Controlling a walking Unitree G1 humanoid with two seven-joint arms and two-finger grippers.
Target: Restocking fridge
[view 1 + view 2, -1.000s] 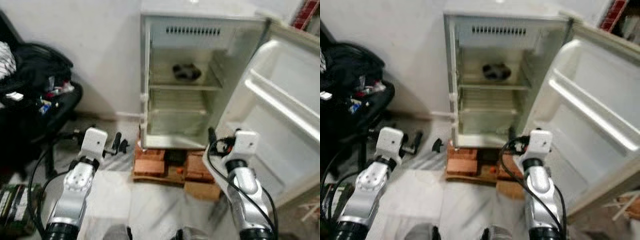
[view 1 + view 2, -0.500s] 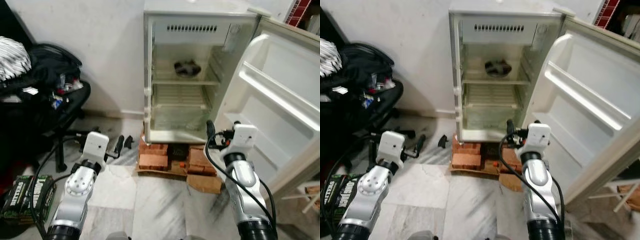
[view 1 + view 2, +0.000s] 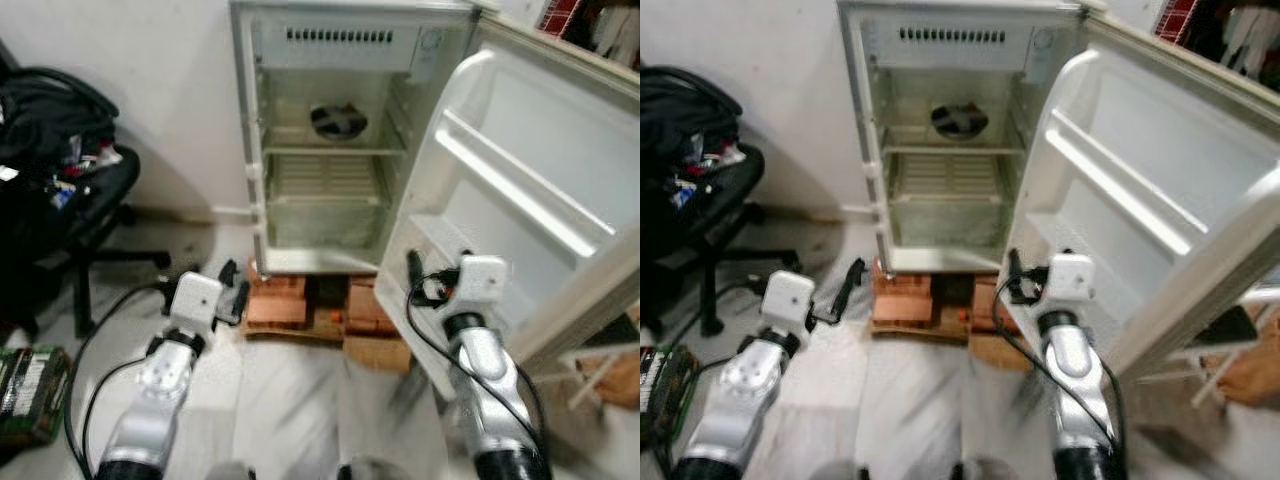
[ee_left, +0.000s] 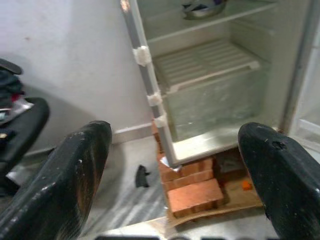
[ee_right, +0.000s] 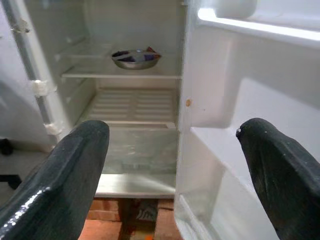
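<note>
A small white fridge (image 3: 340,38) stands open on bricks, its door (image 3: 520,190) swung out to the right. A metal bowl (image 3: 338,121) holding something dark sits on the upper shelf, and the bowl (image 5: 135,58) is the one item inside. My left gripper (image 3: 236,286) is held low over the floor, left of the bricks, open and empty. My right gripper (image 3: 414,274) hangs in front of the door's lower corner, also open and empty. In the wrist views, the left gripper (image 4: 175,170) points at the fridge's lower left edge and the bricks, and the right gripper (image 5: 175,170) points into the fridge.
Red bricks (image 3: 278,305) and a cardboard piece (image 3: 376,352) lie under the fridge. A black office chair (image 3: 70,190) piled with clothes stands at the left. A green pack (image 3: 25,388) lies on the floor at the far left. A wooden frame (image 3: 610,362) is beyond the door.
The camera has shifted, so the fridge now sits further left in the picture and the door covers more of the right. Both grippers stay open and low.
</note>
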